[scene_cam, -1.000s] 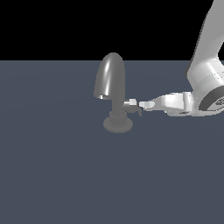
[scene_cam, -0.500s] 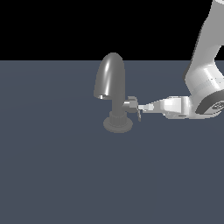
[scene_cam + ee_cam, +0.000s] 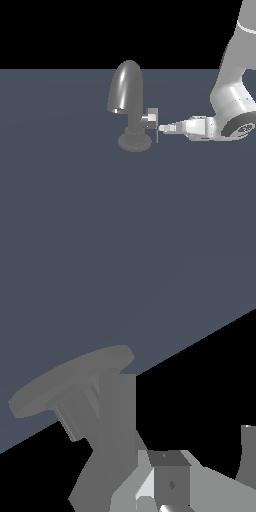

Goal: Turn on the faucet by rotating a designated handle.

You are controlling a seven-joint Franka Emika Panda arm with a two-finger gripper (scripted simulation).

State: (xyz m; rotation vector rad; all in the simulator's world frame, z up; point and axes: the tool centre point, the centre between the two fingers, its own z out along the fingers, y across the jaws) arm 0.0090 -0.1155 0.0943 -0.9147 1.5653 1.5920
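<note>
The glossy grey faucet (image 3: 127, 89) stands mid-scene on its round disc base (image 3: 134, 142); the same base (image 3: 70, 381) shows in the wrist view. The handle (image 3: 153, 123) is a small flat tab on a stub sticking out of the neck toward the exterior view's right. It fills the middle of the wrist view as an upright grey slab (image 3: 117, 426). My gripper (image 3: 163, 128) reaches in level from the exterior view's right, its tips against the tab's face. The fingers (image 3: 170, 483) sit together, shut, with nothing held between them.
The faucet rests on a flat dark blue-grey floor (image 3: 65, 200). My white arm (image 3: 232, 105) comes down at the exterior view's right. A curved grey shape (image 3: 247, 456) shows at the wrist view's edge; I cannot tell what it is.
My gripper has stayed about where it was, with its tips at the handle. The tab looks turned a little, showing taller and narrower.
</note>
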